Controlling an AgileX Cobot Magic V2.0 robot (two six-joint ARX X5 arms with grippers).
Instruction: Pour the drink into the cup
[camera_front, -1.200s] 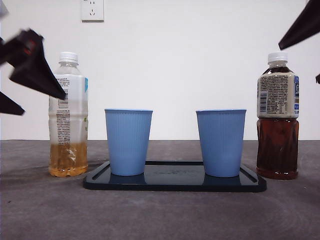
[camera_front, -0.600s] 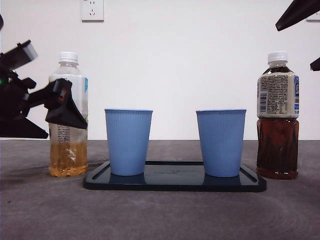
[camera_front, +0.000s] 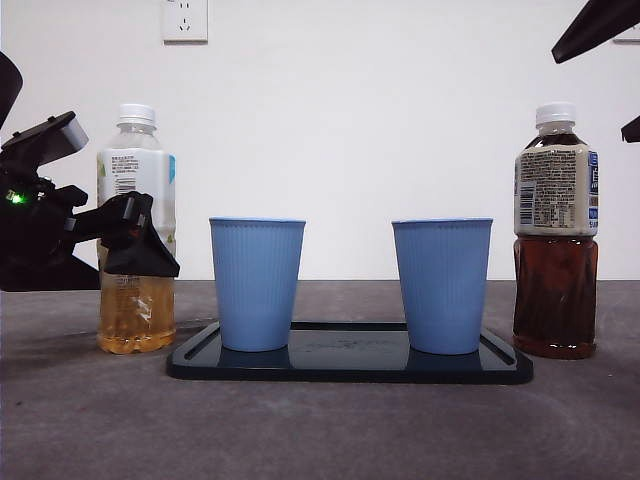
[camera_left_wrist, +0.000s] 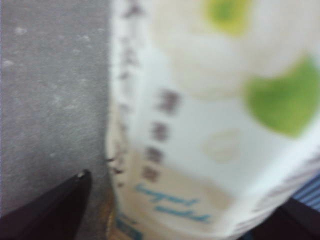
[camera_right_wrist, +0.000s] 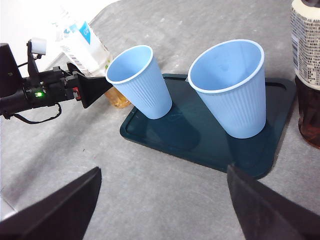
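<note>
Counter (camera_front: 320, 430): grey, carrying every item. Tray (camera_front: 350, 362): dark, set centrally, holding two upright blue cups (camera_front: 257, 284), both apparently empty and ready to receive liquid. Dark-tea bottle (camera_front: 556, 230): capped, standing right of the tray, untouched. Pale-tea bottle (camera_front: 137, 230): capped, upright just left of the tray, roughly a third full. Left pincer (camera_front: 135, 245): released, its jaws spread either side of this bottle's label, evidently positioned for a grasp. Right pincer (camera_right_wrist: 165, 200): released, raised well clear, waiting.

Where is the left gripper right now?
In the front view the left gripper is at the left side, around the pale-tea bottle, just beside the left blue cup on the tray.
</note>
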